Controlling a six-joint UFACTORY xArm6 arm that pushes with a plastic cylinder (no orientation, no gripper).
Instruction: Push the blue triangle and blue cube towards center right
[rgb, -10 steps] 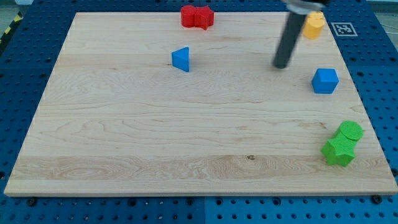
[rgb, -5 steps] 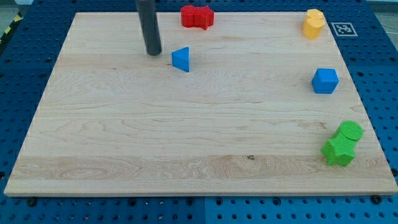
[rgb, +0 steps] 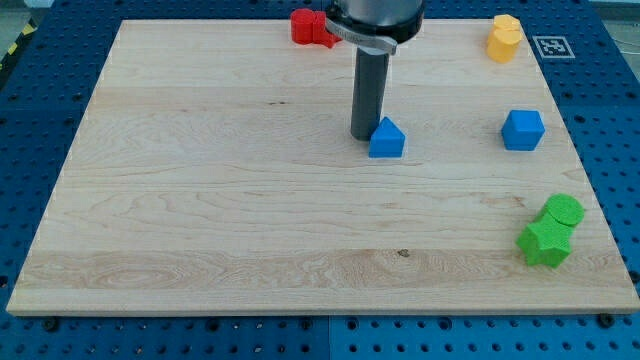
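The blue triangle (rgb: 386, 139) lies a little above and right of the board's middle. My tip (rgb: 363, 135) stands at its left side, touching or nearly touching it. The blue cube (rgb: 523, 130) sits near the board's right edge, at about the same height in the view, well apart from the triangle. The dark rod rises from the tip toward the view's top.
Red blocks (rgb: 306, 27) sit at the board's top edge, partly hidden behind the arm. Yellow blocks (rgb: 504, 38) are at the top right corner. Green blocks (rgb: 551, 231) lie at the lower right. The wooden board (rgb: 200, 220) rests on a blue perforated table.
The tip went from right of centre to the triangle's left, then swept right. The blue triangle moved right and slightly down with it. The blue cube has not moved.
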